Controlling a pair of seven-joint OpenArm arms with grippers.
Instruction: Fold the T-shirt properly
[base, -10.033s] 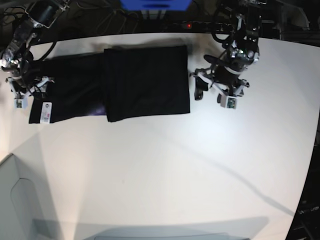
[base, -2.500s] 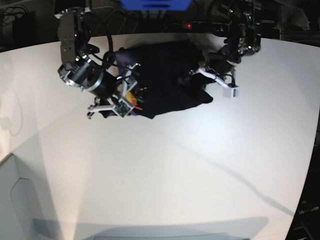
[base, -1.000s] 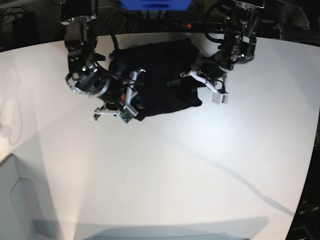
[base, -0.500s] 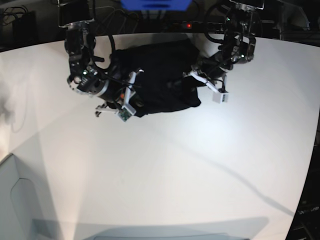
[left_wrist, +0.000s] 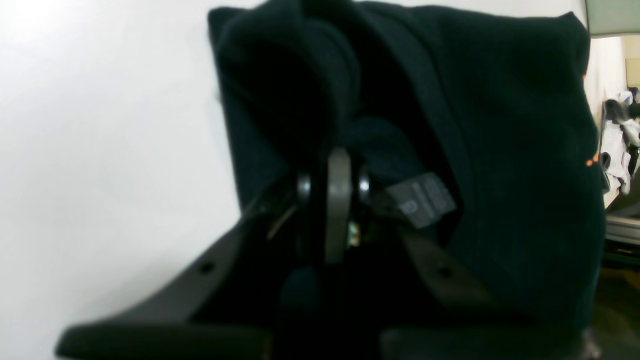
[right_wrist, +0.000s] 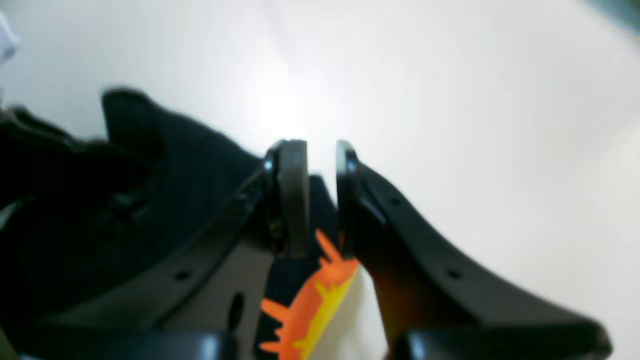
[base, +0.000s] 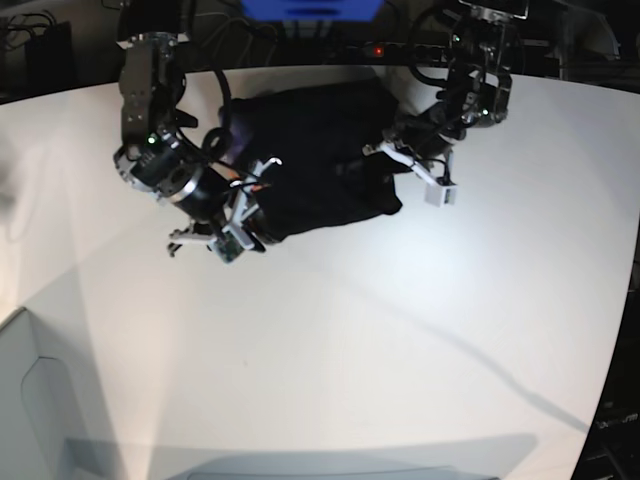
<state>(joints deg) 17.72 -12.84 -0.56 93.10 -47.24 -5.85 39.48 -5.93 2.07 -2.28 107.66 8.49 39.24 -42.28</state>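
Large black cloth T-shirt (base: 315, 160): partly folded into a rough rectangle, upper centre of frame, on a white round-edged table (base: 350, 330). Right gripper (base: 238, 215): upper left of centre, at the shirt's lower-left edge, a speck of orange showing beside it; jaw state not discernible. Left gripper (base: 385, 165): upper right of centre, at the shirt's right edge, fingers lost against the dark cloth. Blue box-like object (base: 310, 8): top edge, centre. Pale grey panel (base: 35, 400): lower left corner.
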